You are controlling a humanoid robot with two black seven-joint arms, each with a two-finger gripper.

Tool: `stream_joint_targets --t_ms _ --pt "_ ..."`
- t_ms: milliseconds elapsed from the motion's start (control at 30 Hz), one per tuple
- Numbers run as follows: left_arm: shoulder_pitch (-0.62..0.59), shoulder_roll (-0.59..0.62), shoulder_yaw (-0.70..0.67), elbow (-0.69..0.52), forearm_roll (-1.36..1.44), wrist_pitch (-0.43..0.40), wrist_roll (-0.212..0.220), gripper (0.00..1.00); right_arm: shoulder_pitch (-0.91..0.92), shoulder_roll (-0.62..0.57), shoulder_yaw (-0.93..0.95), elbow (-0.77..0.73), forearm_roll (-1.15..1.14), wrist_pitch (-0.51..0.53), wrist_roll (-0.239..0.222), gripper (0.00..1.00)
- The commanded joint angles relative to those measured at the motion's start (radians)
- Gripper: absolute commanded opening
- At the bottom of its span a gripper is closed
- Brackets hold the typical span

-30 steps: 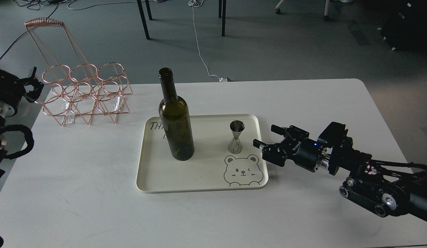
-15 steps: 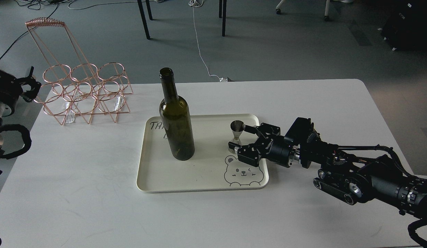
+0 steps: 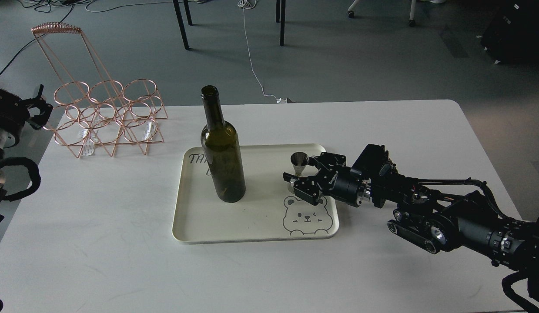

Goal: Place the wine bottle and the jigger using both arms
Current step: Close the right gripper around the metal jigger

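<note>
Taking the cream tray as our landmark, we begin at its near edge, where bare white table runs toward us. Printed on the tray's near right corner is a bear face. Our right arm comes in from the tray's right side, low over the table. Our right gripper reaches over the tray's right rim, its fingers parted with one on the near side and one on the far side of the jigger. We cannot quite tell whether either finger touches the metal; the jaws look spread rather than clenched. The jigger stands upright on the right part of the tray, just beyond the bear face. The wine bottle stands upright on the left part of the tray, well apart from the jigger, its open mouth rising above the tray's far rim. Dark lettering on the tray shows partly beside the bottle.

Beyond the tray's far left corner, on the table, stands a copper wire bottle rack. Left of the rack, at the table's edge, sits our left gripper, well away from the tray; it is wide open and empty, raised above the table's height.
</note>
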Motion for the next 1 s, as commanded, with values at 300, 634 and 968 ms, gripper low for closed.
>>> stream_joint_targets --t_ms 300,634,968 --pt "-0.005 0.001 0.0 0.0 0.0 0.0 0.0 0.98 0.002 0.032 -0.025 -0.028 0.001 0.0 0.0 0.52" --pt "-0.008 0.007 0.001 0.0 0.0 0.0 0.002 0.98 0.002 0.04 -0.028 -0.044 0.0 0.0 0.0 0.23" --pt "-0.011 0.009 0.0 0.0 0.0 0.0 0.0 0.98 -0.004 0.047 -0.026 -0.062 0.001 -0.028 0.0 0.09"
